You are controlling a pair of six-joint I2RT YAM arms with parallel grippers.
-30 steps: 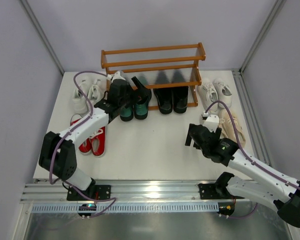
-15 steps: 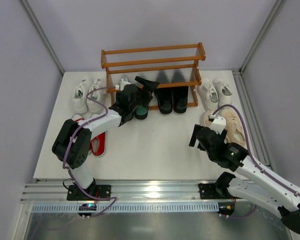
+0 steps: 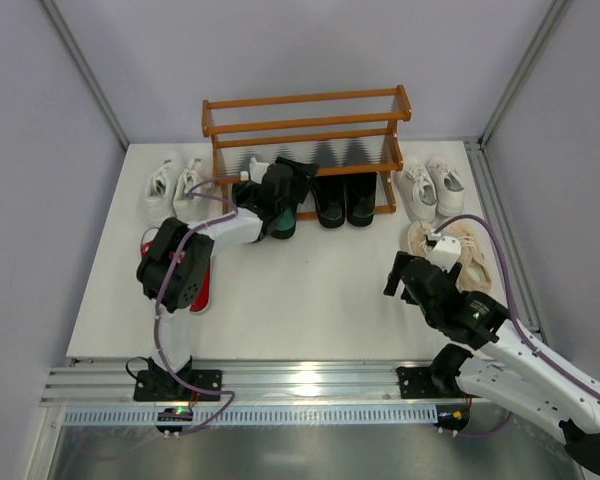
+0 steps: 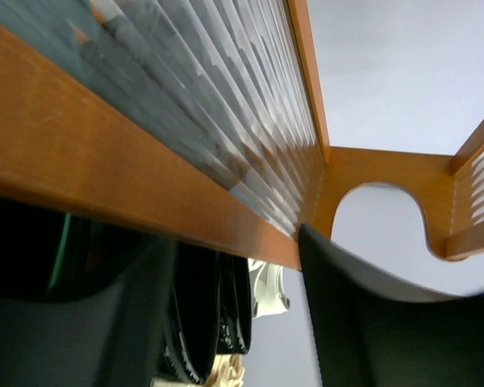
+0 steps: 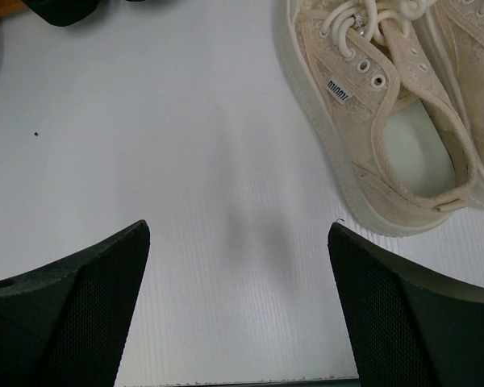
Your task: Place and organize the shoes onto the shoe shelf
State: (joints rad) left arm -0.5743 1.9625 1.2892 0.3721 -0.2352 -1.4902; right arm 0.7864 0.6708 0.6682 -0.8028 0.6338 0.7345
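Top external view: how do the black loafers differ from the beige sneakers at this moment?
The black loafers are glossy slip-ons, while the beige sneakers are matte lace-ups. The black loafers sit toe-in at the bottom of the shoe shelf. The beige sneakers lie on the bare table, to the right of the shelf. The loafers stand square to the shelf, and the sneakers lie at an angle to it. Both pairs sit side by side, soles down.

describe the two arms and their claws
The left arm and right arm have white links, black joints and looping purple cables; a small green light shows on the right one. The left claw and right claw are black, the right's wedge fingers mesh-textured.
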